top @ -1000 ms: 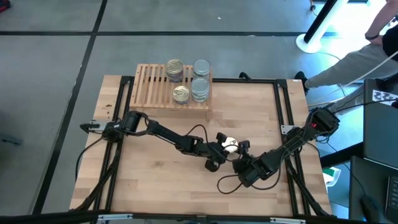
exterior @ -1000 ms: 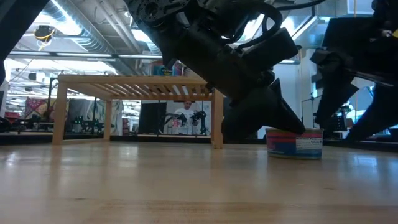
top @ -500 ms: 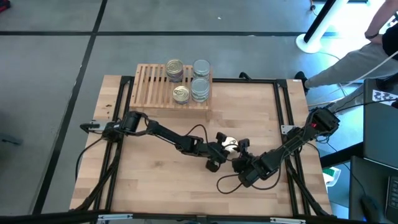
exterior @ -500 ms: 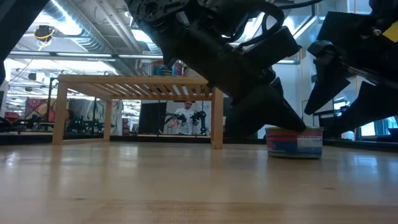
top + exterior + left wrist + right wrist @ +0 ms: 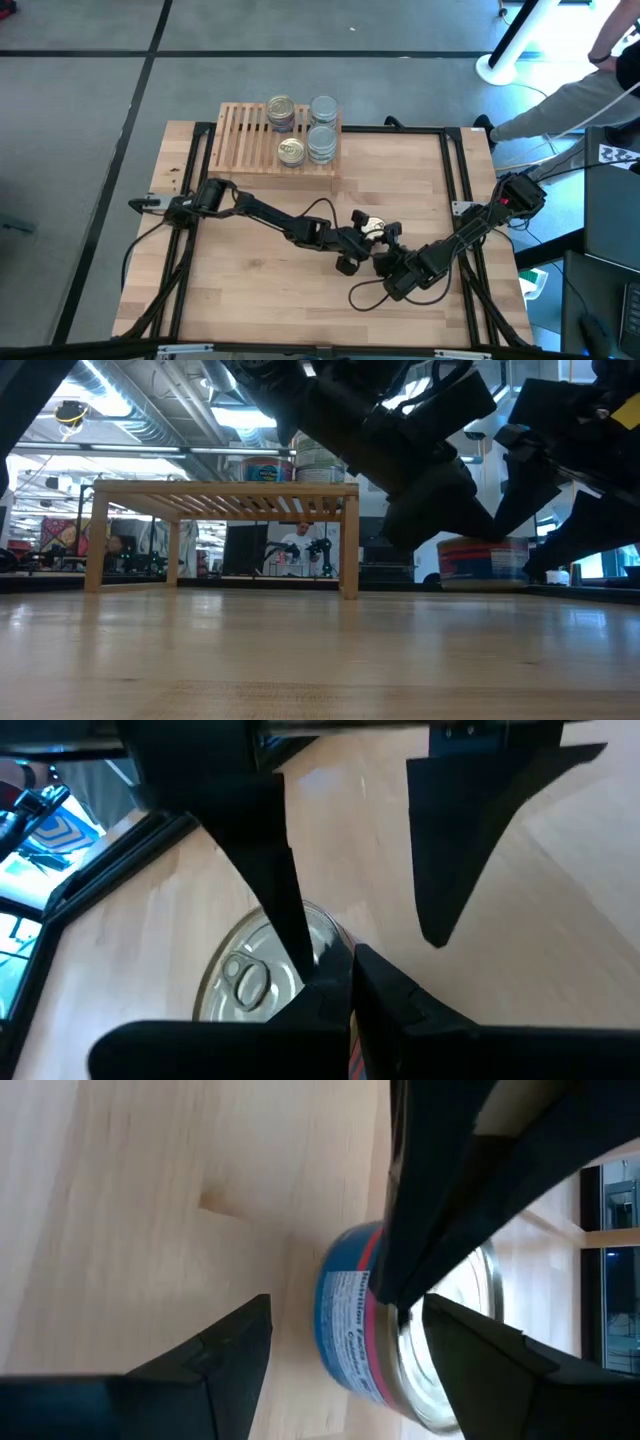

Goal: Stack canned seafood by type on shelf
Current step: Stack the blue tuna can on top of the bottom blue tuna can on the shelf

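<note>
One tin of canned seafood [image 5: 372, 228] with a blue-and-red label and a silver pull-tab lid hangs just above the table's middle [image 5: 487, 560]. My left gripper [image 5: 366, 236] reaches in from the left and is shut on it. My right gripper [image 5: 348, 1308] is open, with one finger on each side of the same tin; I cannot tell if they touch it. The shelf [image 5: 240, 140], a low slatted wooden rack, stands at the far edge. On it are gold-lidded tins [image 5: 281, 110] and silver-lidded tins [image 5: 323, 125] in short stacks. My left gripper pinches the tin's top rim [image 5: 405, 1325] between its two fingertips [image 5: 385, 982], at the lid's edge beside the pull tab. The fingers slant down from the table's left. The tin hangs below them, clear of the table and nearly level.
The black frame rails [image 5: 465, 180] run along the table's left and right sides. A loose black cable [image 5: 365, 295] loops on the wood near my right arm. Bare tabletop [image 5: 250, 290] lies toward the near left. A person sits beyond the far right corner [image 5: 570, 95].
My left gripper has risen a little, still shut, and the tin has come up with it from standing on the table to hanging clear. My right gripper has moved slightly in toward the tin, still open, and its wrist has turned slightly.
</note>
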Robot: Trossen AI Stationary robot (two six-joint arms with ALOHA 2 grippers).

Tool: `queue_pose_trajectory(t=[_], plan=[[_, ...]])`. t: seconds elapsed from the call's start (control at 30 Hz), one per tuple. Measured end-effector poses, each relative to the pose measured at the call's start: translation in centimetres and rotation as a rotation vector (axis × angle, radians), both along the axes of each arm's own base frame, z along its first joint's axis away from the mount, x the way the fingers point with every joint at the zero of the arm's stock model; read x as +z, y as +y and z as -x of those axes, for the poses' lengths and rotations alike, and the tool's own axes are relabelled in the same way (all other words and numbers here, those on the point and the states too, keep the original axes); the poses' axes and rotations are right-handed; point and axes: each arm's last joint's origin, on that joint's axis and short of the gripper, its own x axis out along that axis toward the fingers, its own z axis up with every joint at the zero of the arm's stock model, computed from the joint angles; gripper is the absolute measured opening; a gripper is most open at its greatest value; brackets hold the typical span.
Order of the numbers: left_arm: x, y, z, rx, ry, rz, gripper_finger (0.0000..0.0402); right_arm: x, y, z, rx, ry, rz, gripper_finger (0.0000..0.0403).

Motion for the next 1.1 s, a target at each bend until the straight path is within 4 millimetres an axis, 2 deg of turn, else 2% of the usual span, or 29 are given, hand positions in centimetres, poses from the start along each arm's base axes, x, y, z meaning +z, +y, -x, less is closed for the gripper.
queue_pose_trajectory(t=[0.3, 0.57, 0.8, 0.97, 1.1], plan=[[-0.1, 0.0, 0.1, 0.024, 0.008, 0.036, 0.0000, 0.0, 0.5, 0.4, 0.021, 0.008, 0.005, 0.0259], [-0.1, 0.0, 0.1, 0.027, 0.008, 0.039, 0.0000, 0.0, 1.8, 2.7, -0.004, -0.017, 0.050, 0.0259], [-0.1, 0.1, 0.1, 0.035, 0.006, 0.051, 0.0000, 0.4, 2.7, 4.9, 0.020, -0.144, 0.210, 0.0259], [-0.1, 0.1, 0.1, 0.050, 0.001, 0.073, 0.0000, 0.3, 3.3, 5.3, 0.045, -0.157, 0.200, 0.0259], [-0.1, 0.1, 0.1, 0.058, -0.002, 0.087, 0.0000, -0.8, 3.5, 5.0, 0.047, -0.134, 0.239, 0.0259]])
